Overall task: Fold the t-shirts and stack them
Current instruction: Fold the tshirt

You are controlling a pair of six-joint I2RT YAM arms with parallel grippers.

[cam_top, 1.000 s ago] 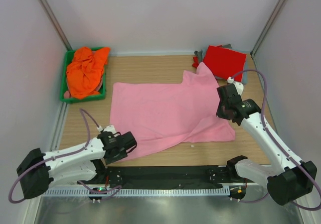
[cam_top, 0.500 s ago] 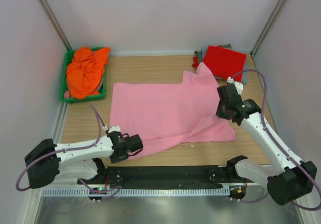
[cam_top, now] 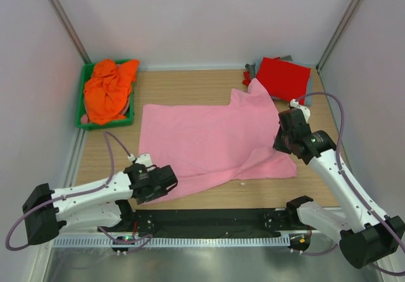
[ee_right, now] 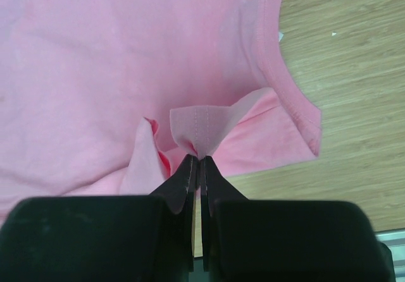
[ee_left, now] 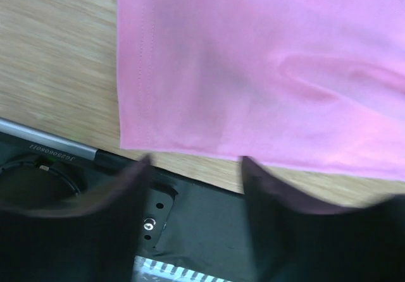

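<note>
Pink tee (cam_top: 209, 140) x1: R pincer (ee_right: 197, 157) pinching it, L pincer (ee_left: 196, 160) spread; 1 orange tee (cam_top: 109, 89).

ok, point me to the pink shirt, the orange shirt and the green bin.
pink t-shirt (cam_top: 202, 140), top view, middle of the spread body.
orange t-shirt (cam_top: 109, 92), top view, centre of the crumpled heap.
green bin (cam_top: 111, 123), top view, near rim.

Lab test booth: plain white walls (cam_top: 209, 23), wooden tabletop (cam_top: 190, 86), bolted-down robot arms (cam_top: 335, 174).

Green plastic crate (cam_top: 123, 122) at back left, light wooden tabletop (cam_top: 190, 83), black base plate (cam_top: 209, 217) along near edge, white walls (cam_top: 202, 23)
</note>
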